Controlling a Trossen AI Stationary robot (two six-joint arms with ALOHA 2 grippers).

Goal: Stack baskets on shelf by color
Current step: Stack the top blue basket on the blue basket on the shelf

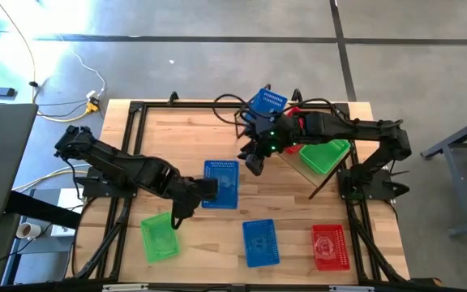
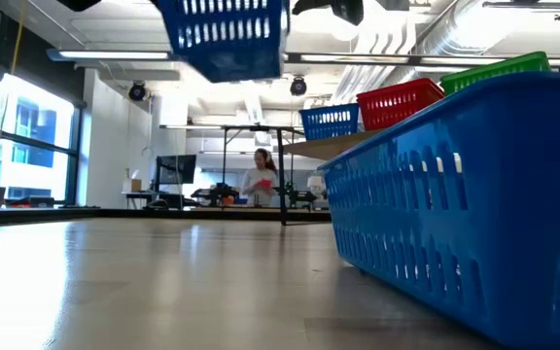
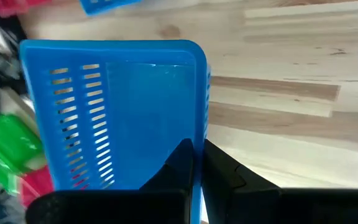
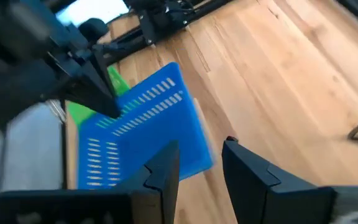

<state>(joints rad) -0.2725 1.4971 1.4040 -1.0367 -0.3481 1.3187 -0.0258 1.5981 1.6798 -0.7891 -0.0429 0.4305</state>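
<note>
Left pincer (image 1: 211,188): fingers closed on the near wall of a blue basket (image 1: 221,183); the low view shows this basket lifted clear of the table (image 1: 298,212).
Held basket: directly ahead of the left pincer, open side up, its rim pinched between the two fingers (image 3: 180,163).
Right pincer (image 1: 254,162): fingers partly apart with nothing between them; it hangs above the table beyond the held basket, toward the shelf (image 1: 324,182), apparently waiting.
Beside the left pincer: a green basket (image 1: 159,236) lies on the table close by on the front side.
Farther out: a second blue basket (image 1: 260,242) and a red basket (image 1: 330,246) lie along the front edge of the table, well apart from both pincers.
Shelf: behind the right arm; it carries a blue basket (image 1: 267,103), a red basket (image 2: 400,101) and a green basket (image 1: 327,154), one per colour as far as can be seen. Whether any of these is already a stack cannot be told.
Done: at least one basket of each colour is on the shelf.
Left: the held blue basket and the three on the table remain to be stacked; the task looks roughly midway.
</note>
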